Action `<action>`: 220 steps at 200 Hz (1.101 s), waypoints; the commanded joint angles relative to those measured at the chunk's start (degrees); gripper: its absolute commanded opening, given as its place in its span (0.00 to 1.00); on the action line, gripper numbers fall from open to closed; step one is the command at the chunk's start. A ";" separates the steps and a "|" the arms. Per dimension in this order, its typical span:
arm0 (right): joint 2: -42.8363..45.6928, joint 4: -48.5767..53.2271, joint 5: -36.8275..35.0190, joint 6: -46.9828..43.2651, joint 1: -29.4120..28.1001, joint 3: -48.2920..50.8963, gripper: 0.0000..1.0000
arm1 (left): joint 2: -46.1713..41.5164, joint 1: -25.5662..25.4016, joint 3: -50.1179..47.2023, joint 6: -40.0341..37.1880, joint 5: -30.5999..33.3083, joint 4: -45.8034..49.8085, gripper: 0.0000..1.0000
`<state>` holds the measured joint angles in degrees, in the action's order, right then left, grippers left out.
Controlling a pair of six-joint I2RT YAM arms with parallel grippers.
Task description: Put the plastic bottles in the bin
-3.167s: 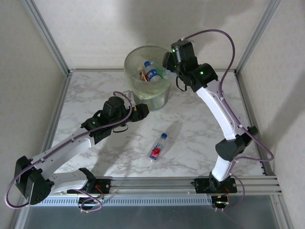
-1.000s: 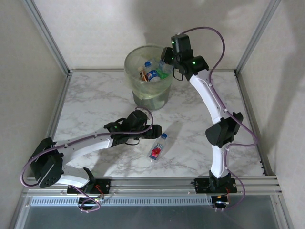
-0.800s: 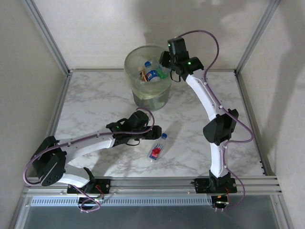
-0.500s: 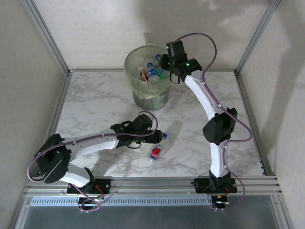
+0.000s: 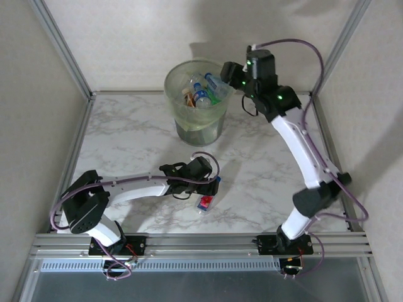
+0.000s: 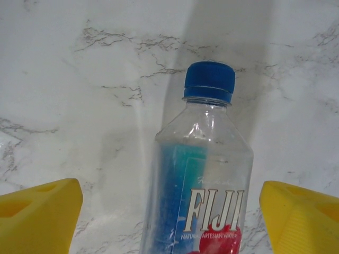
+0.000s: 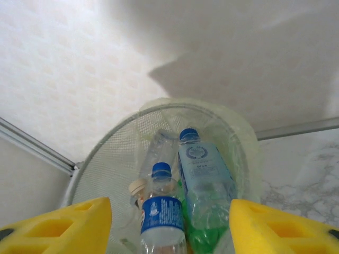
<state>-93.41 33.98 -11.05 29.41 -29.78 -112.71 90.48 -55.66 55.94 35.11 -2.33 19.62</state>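
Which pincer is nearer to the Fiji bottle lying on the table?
Left. The left pincer straddles the Fiji bottle, open; the right pincer hovers far off at the bin rim.

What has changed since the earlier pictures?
The left gripper moved from the bin toward the near edge and now straddles the lying bottle, open. The right gripper opened, dropped a pale-labelled bottle into the bin and drew back. Bin and lying bottle stayed put.

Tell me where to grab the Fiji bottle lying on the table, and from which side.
Grip the bottle across its labelled body, from straight above, straddling its long sides. It lies flat, and the neck tapers toward the cap.
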 commanded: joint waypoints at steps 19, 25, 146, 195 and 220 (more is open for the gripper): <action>9.64 -4.11 -2.16 2.39 -0.41 13.78 0.63 | 3.07 -2.31 2.47 -2.70 -2.54 2.66 0.86; 11.09 -4.50 -2.16 2.84 -0.38 16.04 0.64 | 3.63 -2.52 2.86 -2.91 -1.78 3.01 0.86; 30.64 1.71 -6.41 7.78 0.15 44.91 0.67 | 10.18 -3.40 6.72 -2.95 3.51 5.52 0.66; 34.75 4.07 -8.43 9.35 1.21 45.85 0.65 | 9.05 -3.76 9.37 -3.53 3.89 7.82 0.63; 35.26 4.56 -9.63 9.35 1.48 44.86 0.64 | 7.43 -3.89 10.95 -3.75 3.76 9.00 0.62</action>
<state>-59.09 37.32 -18.00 37.76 -28.77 -66.74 101.25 -58.89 64.27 32.16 -0.10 25.80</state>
